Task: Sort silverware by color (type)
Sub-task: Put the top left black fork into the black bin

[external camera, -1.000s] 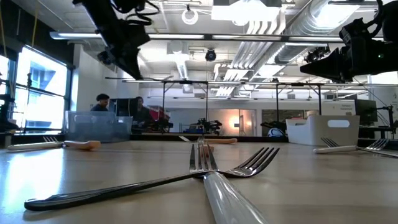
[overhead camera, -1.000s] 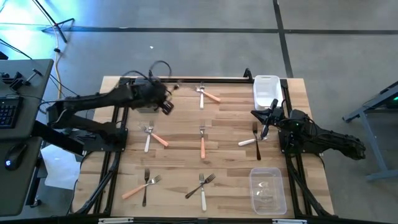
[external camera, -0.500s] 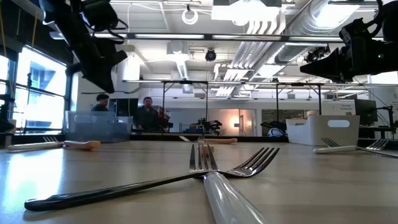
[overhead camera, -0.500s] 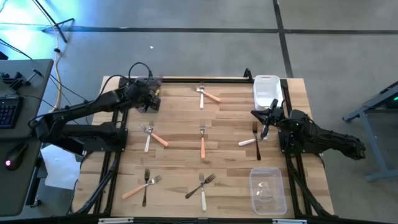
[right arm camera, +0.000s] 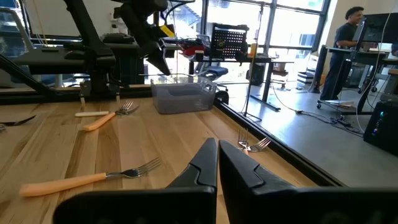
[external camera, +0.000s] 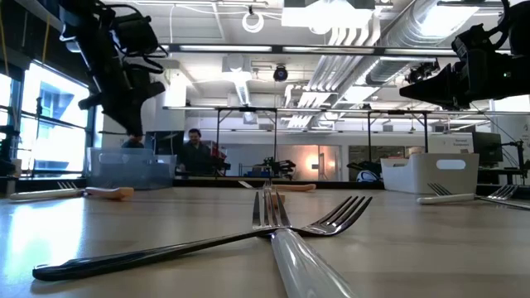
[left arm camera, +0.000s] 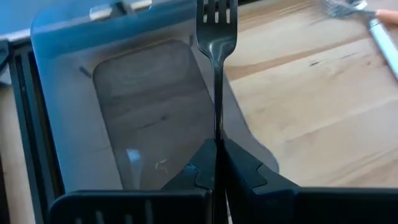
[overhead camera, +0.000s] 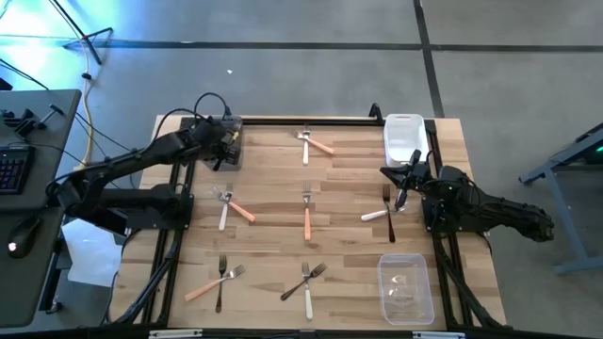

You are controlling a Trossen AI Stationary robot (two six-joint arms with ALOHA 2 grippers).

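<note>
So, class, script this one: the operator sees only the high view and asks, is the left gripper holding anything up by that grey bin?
Observer: Yes. The left wrist view shows the left gripper shut on a dark fork, tines pointing away from it.
Operator: Is it over the bin?
Observer: Yes. The fork hangs over the grey bin, along one side wall, and the low view shows the gripper just above it.
Operator: And the right gripper?
Observer: The right wrist view shows the right gripper shut with nothing between its fingers.
</note>
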